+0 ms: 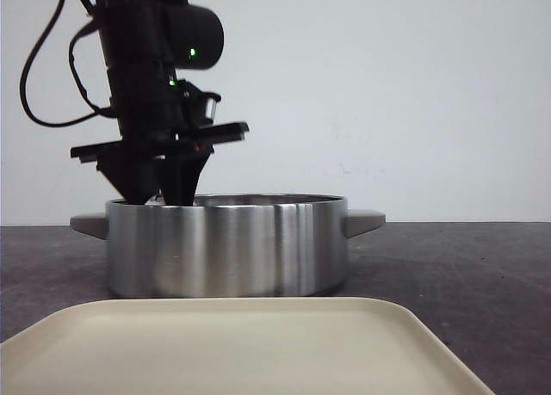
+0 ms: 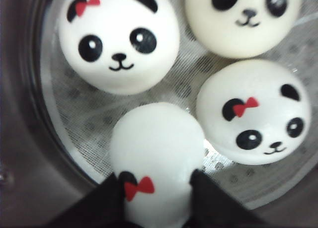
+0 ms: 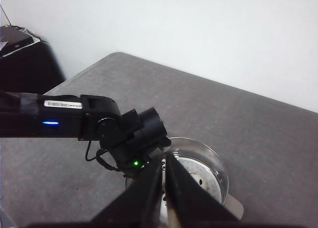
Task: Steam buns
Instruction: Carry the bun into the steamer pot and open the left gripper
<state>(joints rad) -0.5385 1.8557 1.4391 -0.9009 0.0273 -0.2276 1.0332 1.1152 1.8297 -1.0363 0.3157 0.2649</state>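
Observation:
In the left wrist view, my left gripper [image 2: 156,188] is shut on a white panda bun [image 2: 156,148] with a red bow, one black finger on each side of it. The bun sits on the white mesh liner [image 2: 84,114] inside the steel pot [image 1: 228,249]. Three other panda buns lie on the same liner: one [image 2: 119,39], a second [image 2: 243,19] and a third [image 2: 253,111] beside the held bun. In the front view the left gripper [image 1: 168,184] dips into the pot at its left rim. My right gripper [image 3: 164,163] is shut and empty, high above the pot [image 3: 218,171].
A cream tray [image 1: 232,348] lies in front of the pot, near the table's front edge. The pot has a grey handle on each side [image 1: 366,220]. The left arm [image 3: 129,133] reaches over the pot's rim. A dark box [image 3: 25,59] stands beyond the table's corner.

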